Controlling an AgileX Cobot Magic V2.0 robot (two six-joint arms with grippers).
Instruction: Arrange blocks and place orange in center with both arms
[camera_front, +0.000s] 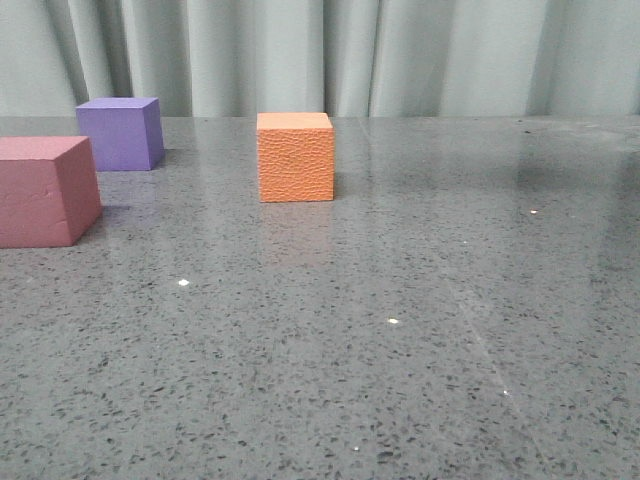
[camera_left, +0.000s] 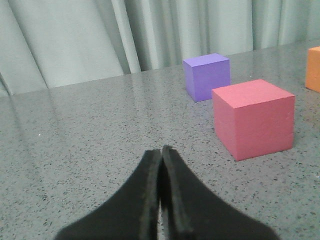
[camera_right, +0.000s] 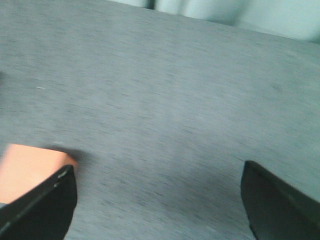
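Orange pebbled foam cube (camera_front: 295, 157): sits mid-tabletop, apart from the other two cubes.
Purple foam cube (camera_front: 120, 133): far left, near the pale curtain (camera_front: 400, 50).
Pink-red foam cube (camera_front: 45, 190): left edge, nearer than the purple one.
Left gripper (camera_left: 161, 150): jaws pressed together, empty, above the speckled grey tabletop (camera_front: 400, 350).
Right gripper (camera_right: 159, 175): jaws spread wide, holding nothing; the orange cube lies beside one finger; view blurred.
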